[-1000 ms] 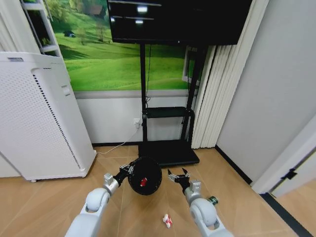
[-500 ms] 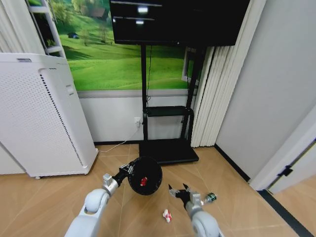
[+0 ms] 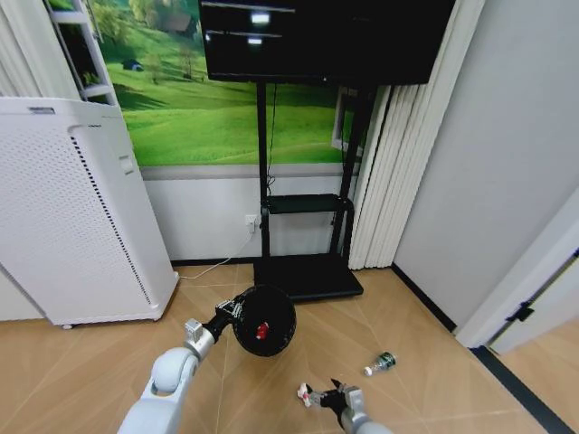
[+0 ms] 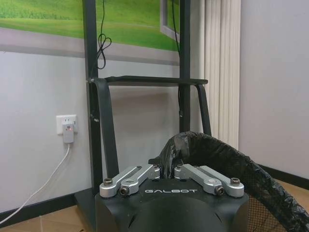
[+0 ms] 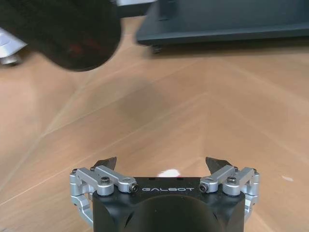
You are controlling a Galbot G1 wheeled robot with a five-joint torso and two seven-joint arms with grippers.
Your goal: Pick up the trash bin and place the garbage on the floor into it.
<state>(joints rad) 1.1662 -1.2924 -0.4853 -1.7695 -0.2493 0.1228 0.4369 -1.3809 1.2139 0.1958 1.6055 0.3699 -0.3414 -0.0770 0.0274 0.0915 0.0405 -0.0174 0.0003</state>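
Location type: a furnished indoor room, resembling a living room or a demonstration room.

Indicators:
- Floor [image 3: 434, 339]: light tan wood planks in a chevron pattern.
- Screen [image 3: 326, 38]: large, dark, mounted on a black stand [image 3: 306, 276] with a mid shelf and a flat base, placed against the wall.
- Mural [image 3: 226, 99]: green hills, on the wall behind the stand.
- Air purifier [image 3: 77, 212]: tall, white, standing on the floor at the left.
- Outlet [image 4: 66, 124]: white, on the wall, with a plugged-in cable.
- Curtain [image 3: 393, 172]: white, pleated, hanging beside the stand.
- Shelf unit [image 3: 77, 50]: white, in the upper left corner.
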